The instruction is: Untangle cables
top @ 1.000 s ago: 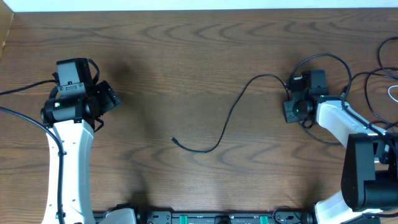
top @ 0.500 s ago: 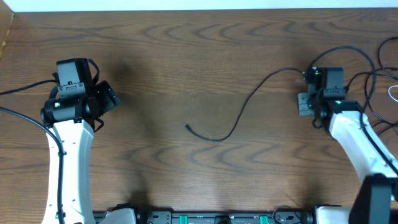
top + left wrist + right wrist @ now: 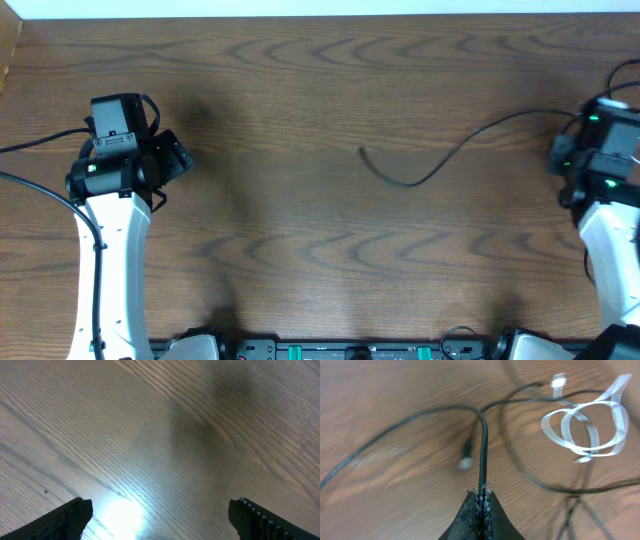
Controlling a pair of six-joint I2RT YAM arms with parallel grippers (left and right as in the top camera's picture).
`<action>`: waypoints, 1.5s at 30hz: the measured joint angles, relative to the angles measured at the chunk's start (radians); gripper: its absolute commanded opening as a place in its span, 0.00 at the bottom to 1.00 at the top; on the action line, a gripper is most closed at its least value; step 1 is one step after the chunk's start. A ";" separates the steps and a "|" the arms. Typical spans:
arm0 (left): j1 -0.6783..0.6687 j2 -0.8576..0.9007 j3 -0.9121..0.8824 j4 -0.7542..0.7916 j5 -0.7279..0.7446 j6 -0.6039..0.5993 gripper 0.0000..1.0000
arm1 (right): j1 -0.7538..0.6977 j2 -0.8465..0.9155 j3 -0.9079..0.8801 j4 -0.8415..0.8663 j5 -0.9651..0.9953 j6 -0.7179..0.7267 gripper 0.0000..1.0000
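My right gripper (image 3: 481, 496) is shut on a thin black cable (image 3: 483, 445). That cable rises from the jaws, bends left and trails off across the wood. In the overhead view the same black cable (image 3: 430, 172) runs from my right arm (image 3: 602, 160) at the right edge to a free end (image 3: 362, 152) near the table's middle. Beyond the right gripper lie a looped white cable (image 3: 590, 425), a small plug (image 3: 465, 463) and other black cables (image 3: 545, 482) that cross each other. My left gripper (image 3: 160, 521) hangs open over bare wood at the far left, and I see no cable near it.
The wooden table (image 3: 300, 90) has its far edge along the top of the overhead view. My left arm (image 3: 110, 230) stands at the left, with its own thick black lead (image 3: 30, 145) running off the left edge.
My right gripper has travelled right and a little farther back, still shut on the black cable. The cable's free end has dragged right and back across the table. The left arm has not moved.
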 measured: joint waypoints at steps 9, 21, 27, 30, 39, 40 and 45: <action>0.000 0.000 0.000 0.000 0.000 0.000 0.92 | -0.214 0.000 0.108 0.027 -0.050 0.000 0.01; 0.000 0.000 0.000 -0.005 0.000 0.000 0.92 | -0.446 0.000 0.358 0.137 -0.187 0.015 0.01; 0.000 0.000 0.000 -0.008 0.000 0.000 0.92 | -0.504 0.014 0.433 0.187 -0.246 0.053 0.01; 0.000 0.000 0.000 -0.008 0.000 0.000 0.92 | -0.512 0.041 0.439 0.189 -0.271 0.060 0.01; 0.000 0.000 0.000 -0.009 0.000 0.000 0.92 | -0.514 0.293 0.439 0.161 -0.300 0.071 0.01; 0.000 0.000 0.000 -0.008 0.000 0.000 0.92 | -0.514 0.322 0.439 0.161 -0.301 0.071 0.01; 0.000 0.000 0.000 -0.008 0.000 0.000 0.92 | -0.519 0.424 0.439 0.151 -0.306 0.075 0.32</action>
